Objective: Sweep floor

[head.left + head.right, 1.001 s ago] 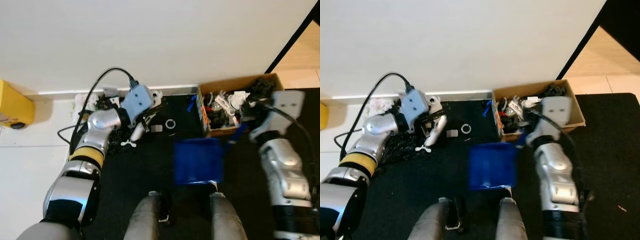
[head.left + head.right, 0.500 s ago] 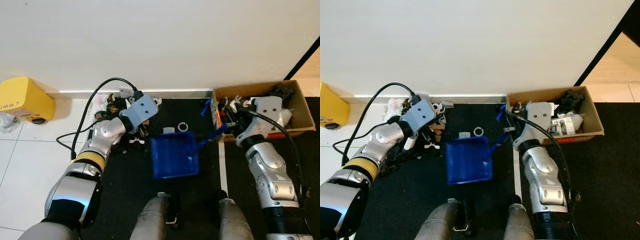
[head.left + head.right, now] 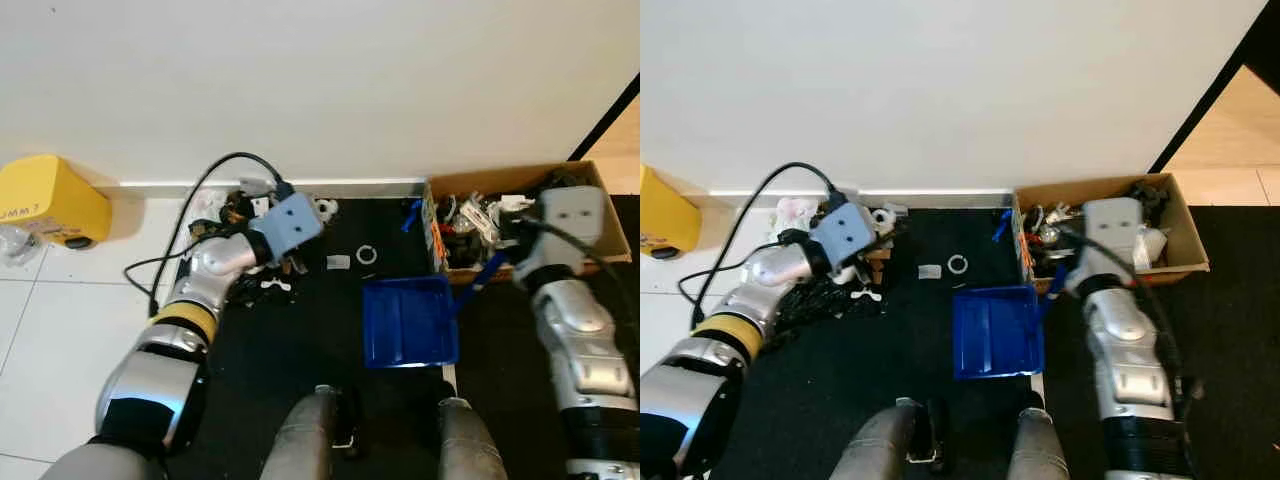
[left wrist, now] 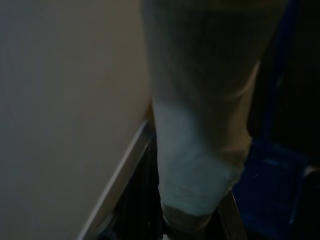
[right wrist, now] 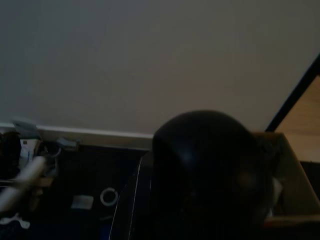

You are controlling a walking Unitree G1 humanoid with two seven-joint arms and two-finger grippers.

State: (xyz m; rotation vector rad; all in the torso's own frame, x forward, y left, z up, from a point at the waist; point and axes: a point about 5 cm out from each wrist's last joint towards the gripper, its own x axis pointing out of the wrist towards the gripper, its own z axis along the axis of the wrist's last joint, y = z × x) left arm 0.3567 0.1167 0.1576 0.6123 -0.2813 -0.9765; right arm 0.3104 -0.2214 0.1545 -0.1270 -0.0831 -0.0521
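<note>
Dustpan (image 3: 408, 322) has shifted right, nearer the cardboard box (image 3: 600, 190).

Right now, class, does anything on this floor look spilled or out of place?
Yes. Small debris, a white ring and a white scrap lie scattered on the black mat by the wall, beside the blue dustpan. The cardboard box is heaped untidily with junk.

"UMM" on yellow box (image 3: 45, 200).
</note>
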